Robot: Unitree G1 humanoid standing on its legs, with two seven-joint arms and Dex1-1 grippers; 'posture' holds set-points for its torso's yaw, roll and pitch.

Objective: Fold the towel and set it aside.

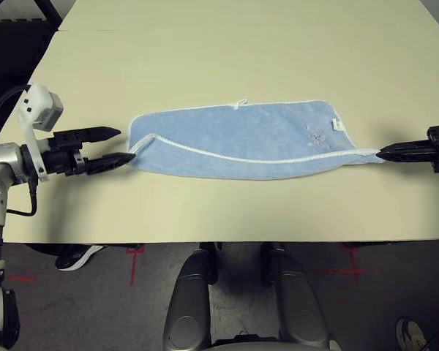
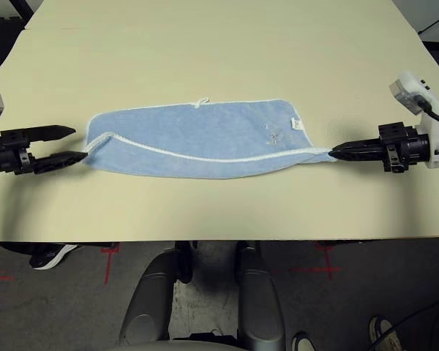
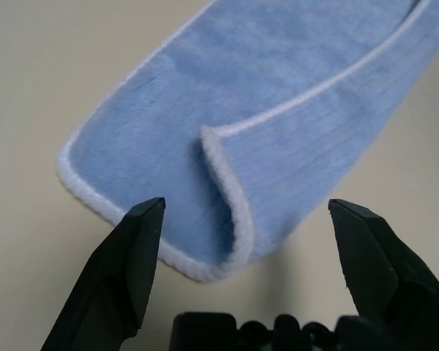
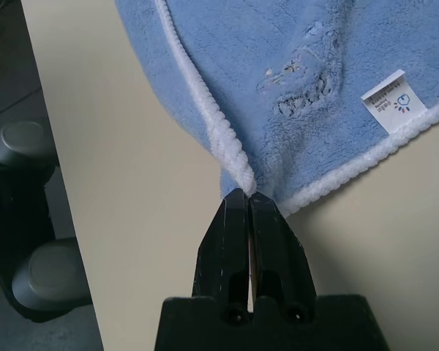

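The light-blue towel [image 1: 241, 139] with white edging lies folded lengthwise across the middle of the table, a small embroidered mark [image 1: 316, 137] and a white label near its right end. My left gripper [image 1: 121, 146] stands open at the towel's left end, its fingers [image 3: 124, 256] on either side of the folded corner [image 3: 219, 219] without pinching it. My right gripper [image 2: 335, 152] is shut on the towel's right corner [image 4: 241, 183], where the two white edges meet.
The beige table [image 1: 219, 66] stretches wide beyond the towel. Its front edge [image 1: 219, 240] runs close below the towel. A shoe [image 1: 77, 257] shows on the floor at lower left.
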